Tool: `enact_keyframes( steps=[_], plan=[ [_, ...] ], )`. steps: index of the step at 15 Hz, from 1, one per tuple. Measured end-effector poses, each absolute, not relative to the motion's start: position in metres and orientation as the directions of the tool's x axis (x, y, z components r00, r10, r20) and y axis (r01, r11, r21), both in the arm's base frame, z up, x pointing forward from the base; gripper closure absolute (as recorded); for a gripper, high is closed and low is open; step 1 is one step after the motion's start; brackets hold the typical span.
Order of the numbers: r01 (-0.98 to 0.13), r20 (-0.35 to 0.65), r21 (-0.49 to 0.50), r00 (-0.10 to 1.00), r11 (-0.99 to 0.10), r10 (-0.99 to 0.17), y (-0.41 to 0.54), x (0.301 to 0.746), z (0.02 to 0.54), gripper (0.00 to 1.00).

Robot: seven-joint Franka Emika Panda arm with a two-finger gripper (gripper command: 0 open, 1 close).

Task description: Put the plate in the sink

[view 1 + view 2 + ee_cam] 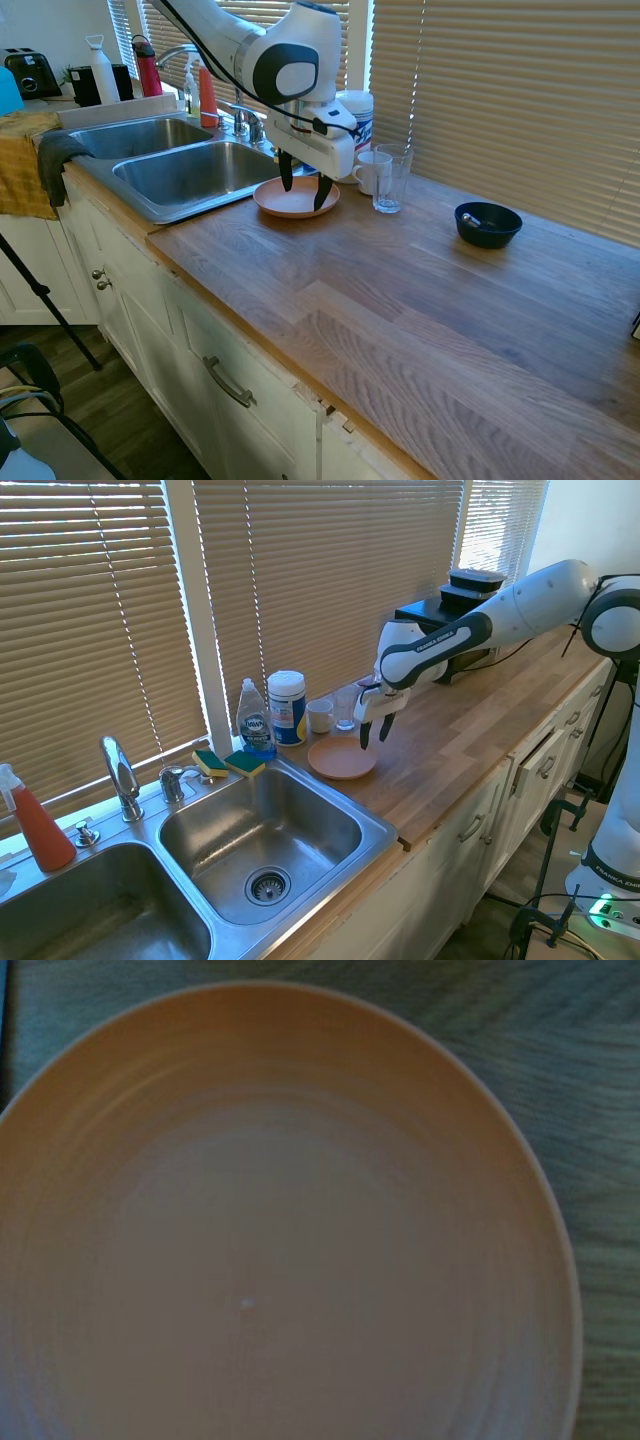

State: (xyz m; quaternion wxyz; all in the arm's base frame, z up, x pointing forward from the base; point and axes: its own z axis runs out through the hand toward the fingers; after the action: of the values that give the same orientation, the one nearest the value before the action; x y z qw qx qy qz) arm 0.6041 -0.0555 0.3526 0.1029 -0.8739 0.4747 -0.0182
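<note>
The terracotta-orange plate [292, 200] [340, 759] lies flat on the wooden counter, just right of the sink [175, 170] [260, 830]. It fills most of the wrist view [280, 1230]. My gripper [303, 188] [374, 732] hangs open well above the plate, over its side nearer the mug, fingers pointing down. Nothing is held between the fingers. The sink's two steel basins are empty, with a curved chrome faucet [120, 775] behind them.
A white mug [368, 172], a clear glass [390, 180] and a wipes canister [352, 125] stand just behind the plate. A dark blue bowl [487, 224] sits further right. A dish-soap bottle [254, 720] and sponges [228, 764] line the sink's back edge.
</note>
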Motion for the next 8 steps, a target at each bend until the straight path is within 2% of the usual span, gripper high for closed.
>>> enact_keyframes(
  steps=[4, 5, 8],
  plan=[
    [-0.838, -0.101, -0.216, 0.530, -0.501, -0.842, -0.060, 0.627, 0.332, 0.00],
    [-0.839, -0.108, -0.221, 0.528, -0.497, -0.842, -0.061, 0.631, 0.329, 1.00],
    [-0.839, -0.127, -0.234, 0.527, -0.491, -0.840, -0.063, 0.634, 0.322, 1.00]
  ],
)
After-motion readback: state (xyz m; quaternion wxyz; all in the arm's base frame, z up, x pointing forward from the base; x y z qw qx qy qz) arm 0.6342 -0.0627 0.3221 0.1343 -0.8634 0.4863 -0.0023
